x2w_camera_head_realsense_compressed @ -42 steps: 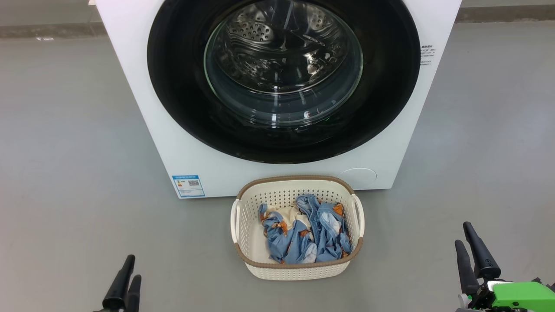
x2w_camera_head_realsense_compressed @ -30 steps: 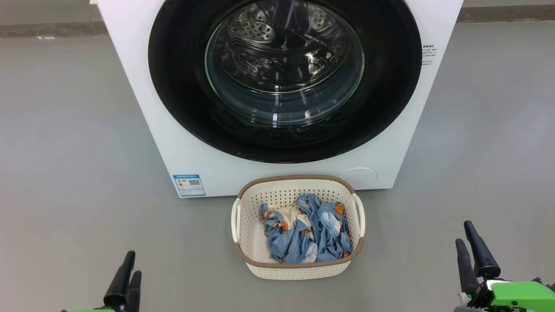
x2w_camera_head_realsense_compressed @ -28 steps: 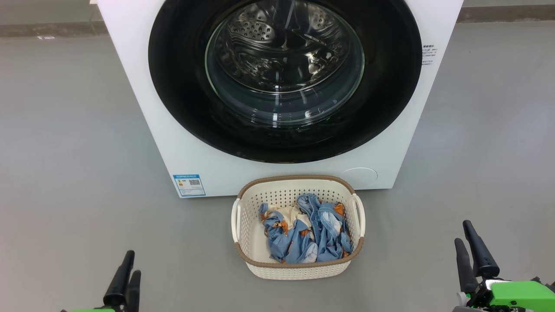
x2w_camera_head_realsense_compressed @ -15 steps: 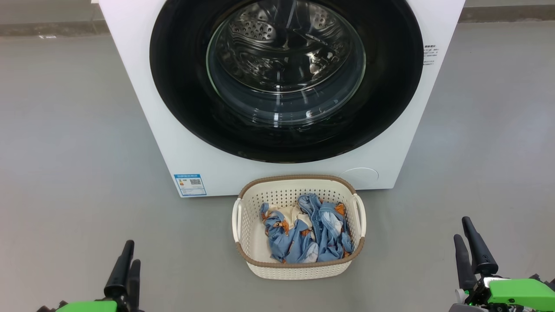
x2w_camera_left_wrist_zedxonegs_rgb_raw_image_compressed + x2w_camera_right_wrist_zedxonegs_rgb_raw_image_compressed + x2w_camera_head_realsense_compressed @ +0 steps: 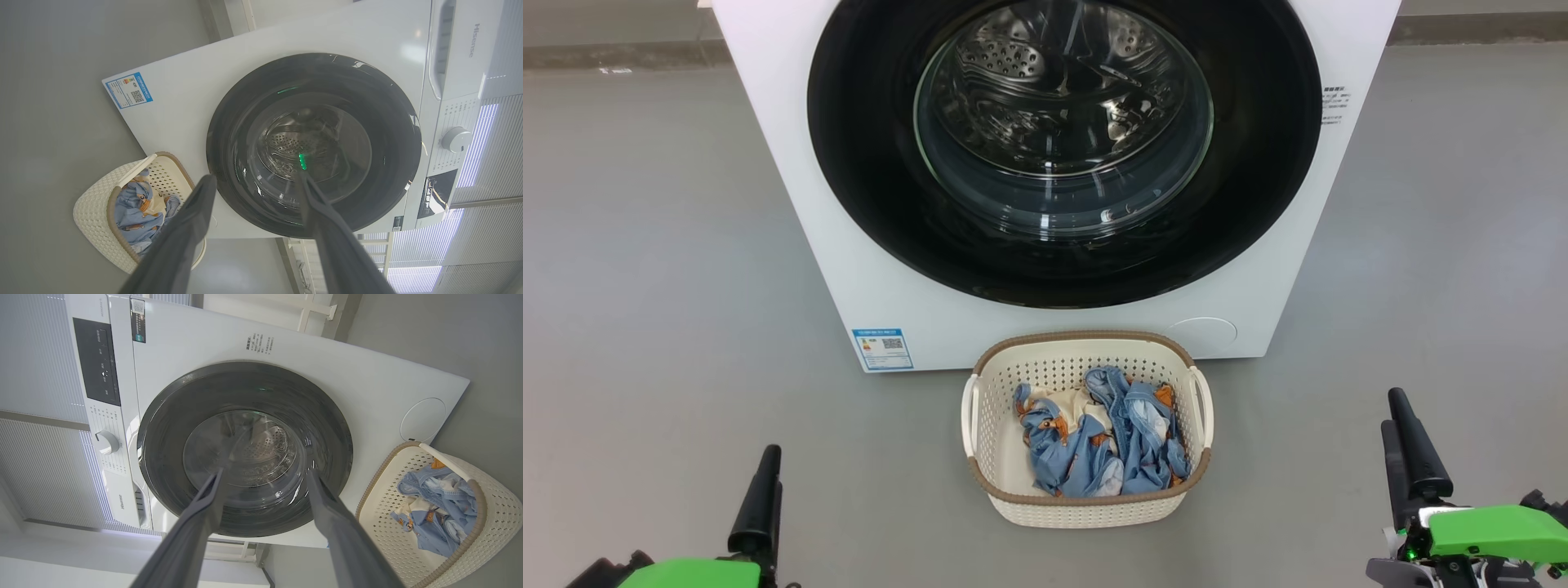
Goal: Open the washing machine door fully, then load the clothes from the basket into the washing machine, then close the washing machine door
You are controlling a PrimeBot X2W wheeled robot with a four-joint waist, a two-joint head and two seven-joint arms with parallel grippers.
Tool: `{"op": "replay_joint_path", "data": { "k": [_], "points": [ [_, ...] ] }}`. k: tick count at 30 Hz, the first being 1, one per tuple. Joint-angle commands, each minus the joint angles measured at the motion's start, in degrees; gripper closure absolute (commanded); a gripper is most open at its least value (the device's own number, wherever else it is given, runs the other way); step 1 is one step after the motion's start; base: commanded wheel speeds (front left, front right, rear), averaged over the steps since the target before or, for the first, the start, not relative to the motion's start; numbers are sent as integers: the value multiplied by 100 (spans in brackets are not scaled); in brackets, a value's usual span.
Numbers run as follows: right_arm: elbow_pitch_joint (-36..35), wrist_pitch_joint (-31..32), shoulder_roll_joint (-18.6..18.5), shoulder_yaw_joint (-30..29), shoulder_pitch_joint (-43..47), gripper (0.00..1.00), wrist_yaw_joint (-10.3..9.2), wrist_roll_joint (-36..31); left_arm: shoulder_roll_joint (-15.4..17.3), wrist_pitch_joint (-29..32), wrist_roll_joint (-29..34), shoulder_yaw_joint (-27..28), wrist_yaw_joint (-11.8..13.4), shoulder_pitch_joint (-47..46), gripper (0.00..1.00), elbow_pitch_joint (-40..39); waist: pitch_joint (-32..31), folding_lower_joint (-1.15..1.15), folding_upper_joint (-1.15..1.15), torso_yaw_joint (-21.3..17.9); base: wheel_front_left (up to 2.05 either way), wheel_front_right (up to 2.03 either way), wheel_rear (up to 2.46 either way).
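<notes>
The white washing machine (image 5: pixel 817 245) stands ahead with its door (image 5: pixel 866 188) shut flat against the front, black rim around the glass bowl. The steel drum shows through the glass. Right before it on the floor sits the cream basket (image 5: pixel 1086 510), holding the light blue and cream clothes (image 5: pixel 1094 457). My left gripper (image 5: pixel 770 451) is low at the left, my right gripper (image 5: pixel 1392 408) low at the right, both well short of the basket. In the wrist views the left gripper (image 5: pixel 255 175) and the right gripper (image 5: pixel 264 471) stand open and empty, pointing at the door (image 5: pixel 229 134) (image 5: pixel 163 416).
Grey floor (image 5: pixel 645 286) spreads on both sides of the machine and basket. A blue label sticker (image 5: pixel 882 349) and a round cover (image 5: pixel 1202 333) mark the machine's lower front. The control knob (image 5: pixel 107 442) and dark panel (image 5: pixel 96 363) sit above the door.
Both grippers have risen slightly in the head view, with more of their green wrists showing. The picture has shifted a little. Door, basket and clothes are unmoved.
</notes>
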Motion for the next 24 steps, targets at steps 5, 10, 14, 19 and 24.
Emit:
{"op": "replay_joint_path", "data": {
  "k": [5,10,14,19,24],
  "points": [
    [-187,-120,-103,128,-294,0,29,-508,113,-133,560,67,-13,-329,0,-142,-4,0,0,5,0,0,0],
    [-211,-204,-182,201,-330,0,32,-1215,171,-217,1479,21,-13,-364,0,-141,-1,0,0,14,0,0,0],
    [-251,-272,-242,156,-371,0,34,-2148,206,-285,2427,3,9,-382,0,-143,5,0,0,16,0,0,0],
    [-316,-356,-156,40,-371,0,36,-3124,124,-369,3153,34,34,-392,0,-157,12,0,0,30,0,0,0],
    [-357,-440,-108,92,-389,0,38,-3778,89,-453,3702,54,32,-419,0,-139,21,0,0,36,0,0,0]
  ]
}}
